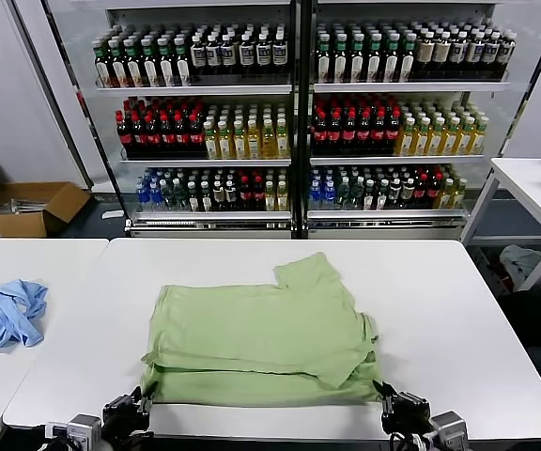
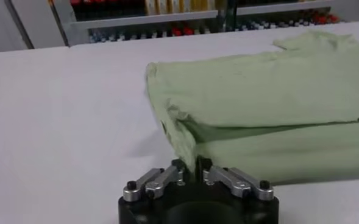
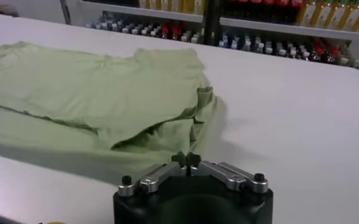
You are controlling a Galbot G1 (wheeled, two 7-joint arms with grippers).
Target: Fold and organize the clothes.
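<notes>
The clothes (image 1: 261, 334), a light green shirt, lie folded in layers on the white table (image 1: 458, 319), with one sleeve pointing toward the far side. My left gripper (image 1: 142, 395) is at the shirt's near left corner. In the left wrist view its jaws (image 2: 190, 164) stand a little apart with the edge of the clothes (image 2: 258, 103) in the gap. My right gripper (image 1: 381, 387) is at the near right corner. In the right wrist view its fingertips (image 3: 186, 159) are slightly apart at the hem of the clothes (image 3: 88, 91).
A crumpled light blue garment (image 1: 7, 315) lies on the table to the left. Glass-fronted shelves of bottles (image 1: 299, 122) stand behind. A cardboard box (image 1: 36, 207) sits on the floor at far left, and another white table (image 1: 533, 188) stands at right.
</notes>
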